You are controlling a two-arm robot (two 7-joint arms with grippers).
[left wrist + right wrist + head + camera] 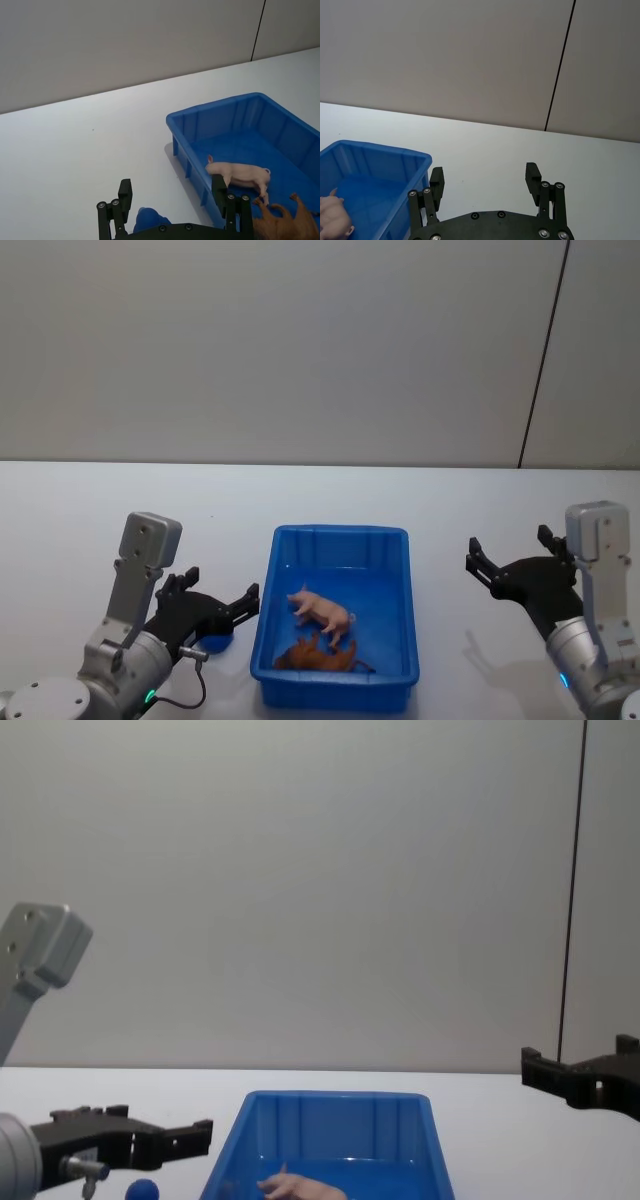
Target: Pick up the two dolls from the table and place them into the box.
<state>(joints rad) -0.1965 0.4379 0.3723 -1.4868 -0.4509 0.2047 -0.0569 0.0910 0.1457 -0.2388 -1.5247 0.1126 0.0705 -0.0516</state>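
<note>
- Both dolls already lie inside the large rectangular bright-blue plastic box point(340, 531). The pale pink toy pig with pointed ears point(322, 612) is on the floor near the middle. The shaggy reddish-brown toy animal point(318, 656) lies by the near wall, just beside the pig. They may be touching, but I cannot tell.
- The left gripper point(218, 586) hovers over the flat white table point(100, 510), its fingers spread wide and holding nothing. The box wall stands just to its right, with both dolls beyond that wall.
- The right gripper point(508, 545) is likewise spread and empty. The box is well apart to its left.
- The placing step does not look finished, with a blue ball left on the table to fetch. The next move probably calls for lowering the open left gripper to that ball and closing it, with the right arm kept still.
- A small dark-blue ball point(216, 644) sits on the table just below the left gripper, near the box's outer wall. It seems to be part of the task. A low sweep of that arm could knock it.
</note>
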